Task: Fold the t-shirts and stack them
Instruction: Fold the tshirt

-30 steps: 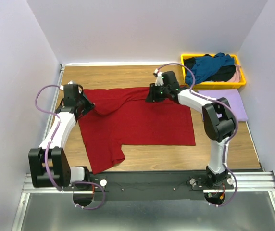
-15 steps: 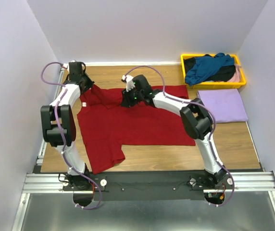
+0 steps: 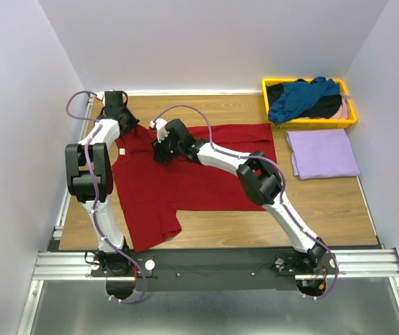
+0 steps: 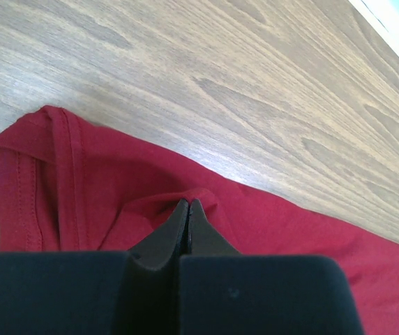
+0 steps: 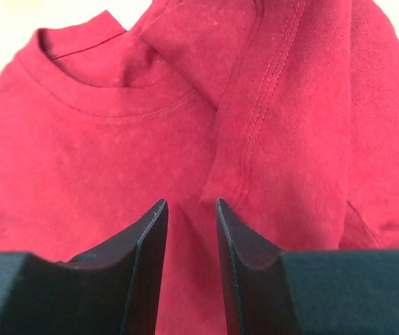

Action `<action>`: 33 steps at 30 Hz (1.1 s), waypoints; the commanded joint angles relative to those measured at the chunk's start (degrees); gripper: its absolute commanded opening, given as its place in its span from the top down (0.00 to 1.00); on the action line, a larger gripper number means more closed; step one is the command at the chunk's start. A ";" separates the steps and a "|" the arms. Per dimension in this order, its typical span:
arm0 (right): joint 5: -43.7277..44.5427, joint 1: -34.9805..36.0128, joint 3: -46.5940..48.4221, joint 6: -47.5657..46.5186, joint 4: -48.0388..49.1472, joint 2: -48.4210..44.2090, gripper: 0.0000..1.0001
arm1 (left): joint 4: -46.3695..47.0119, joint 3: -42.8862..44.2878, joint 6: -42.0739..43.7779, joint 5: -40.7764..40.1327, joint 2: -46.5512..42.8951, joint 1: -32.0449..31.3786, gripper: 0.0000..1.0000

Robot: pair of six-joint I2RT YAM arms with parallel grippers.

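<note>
A dark red t-shirt (image 3: 206,178) lies spread across the middle of the wooden table. My left gripper (image 3: 125,126) is at its back left corner, shut on a pinch of the red cloth (image 4: 290,223) near the sleeve hem; the black fingertips (image 4: 178,216) meet with a raised fold between them. My right gripper (image 3: 160,153) hovers open just over the shirt below the collar (image 5: 102,77), with a folded sleeve edge (image 5: 255,118) lying just beyond its right finger. A folded lavender t-shirt (image 3: 323,153) rests at the right. Teal, black and pale pink shirts are piled in the tray.
The yellow tray (image 3: 310,123) sits in the back right corner, just behind the lavender shirt. White walls close the table on the left, back and right. Bare wood (image 3: 325,209) shows in front of and to the right of the red shirt.
The left gripper has swung from the table's left side to the back left corner, pulling the sleeve with it. The right gripper has slid left along the shirt's top edge to the collar.
</note>
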 commanded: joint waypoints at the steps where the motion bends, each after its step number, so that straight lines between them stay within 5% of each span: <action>1: 3.99 0.35 3.68 -1.18 0.52 3.27 0.59 | 0.60 0.09 0.74 1.03 0.11 0.29 1.00; 10: 7.59 0.79 3.94 -0.57 0.60 5.65 0.63 | 1.22 -2.11 0.56 1.47 -0.95 0.29 1.00; 14: 7.33 0.88 2.89 -0.39 0.60 4.60 0.87 | 1.04 -2.46 0.74 1.03 -1.82 0.20 1.00; 18: 6.63 0.97 1.40 -1.53 0.43 1.88 0.99 | -0.01 -0.89 1.00 0.77 -2.44 0.29 1.00; 24: 6.02 0.79 -3.43 -4.60 0.34 -5.14 0.99 | -3.26 0.79 1.61 -0.19 -5.41 0.47 1.00; 33: 2.33 0.62 -14.77 -7.95 -2.38 -14.12 0.99 | -5.81 -9.22 1.61 0.51 -15.97 0.82 1.00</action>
